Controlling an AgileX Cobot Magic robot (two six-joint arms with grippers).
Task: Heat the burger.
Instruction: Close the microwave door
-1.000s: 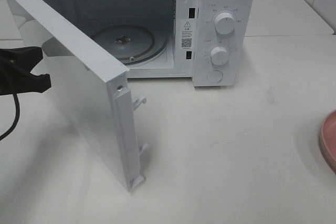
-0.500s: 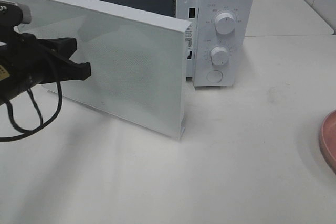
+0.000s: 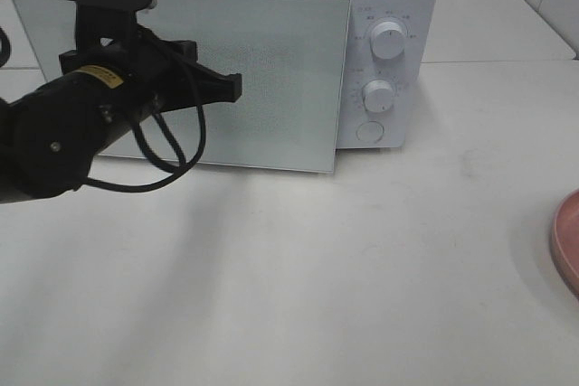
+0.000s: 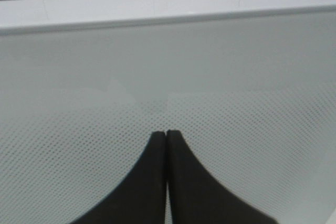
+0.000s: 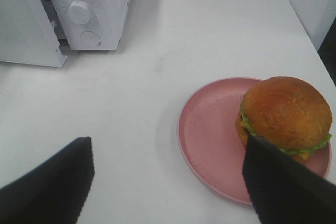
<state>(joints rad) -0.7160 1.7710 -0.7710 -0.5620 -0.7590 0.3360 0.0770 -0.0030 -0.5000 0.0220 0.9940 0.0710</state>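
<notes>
A: Where is the glossy golden-brown burger (image 5: 286, 113)?
B: On the round pink plate (image 5: 210, 129) at the surface's right edge, not in the white box-shaped microwave (image 3: 384, 51)
A: Tools?
B: Left tool (image 3: 237, 86) pinched together against the nearly closed door (image 3: 271, 79); right tool (image 5: 167, 182) apart, empty. Heating is not begun

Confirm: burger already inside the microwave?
No, the burger sits on the pink plate on the table, outside the microwave.

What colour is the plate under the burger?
Pink plate, clearest in the right wrist view.
</notes>
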